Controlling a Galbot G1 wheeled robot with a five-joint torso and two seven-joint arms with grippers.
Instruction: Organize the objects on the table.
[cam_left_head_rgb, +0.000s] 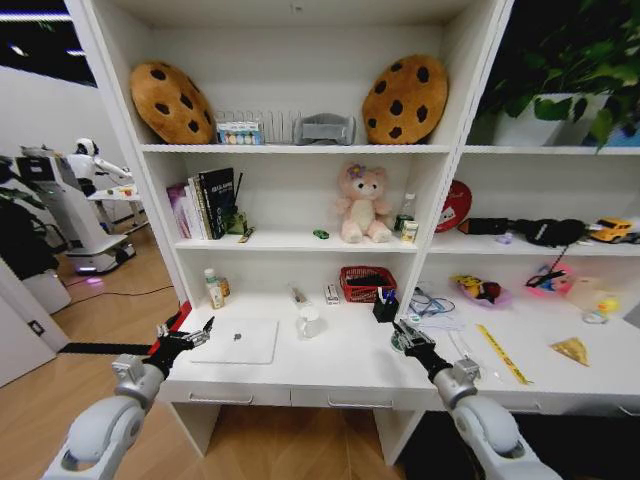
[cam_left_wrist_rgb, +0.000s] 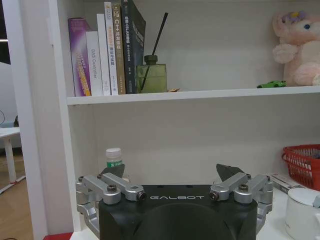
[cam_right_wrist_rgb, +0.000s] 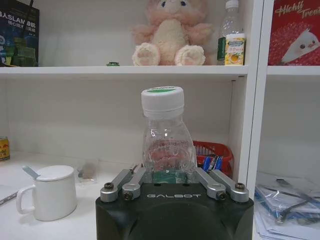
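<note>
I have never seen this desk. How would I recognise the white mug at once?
Find the long white desk top under the tall shelves. Near its middle, right of the closed silver-white laptop and left of the red basket, stands the white mug. It alone has a lid, a side handle and a spoon sticking out.

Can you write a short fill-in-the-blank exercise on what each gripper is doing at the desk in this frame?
1. The right gripper is shut on a clear bottle with a ____ cap.
2. The left gripper hovers open and ____, near the laptop.
3. The white mug stands on the table with a ____ on top.

Missing words: white; empty; lid
</note>
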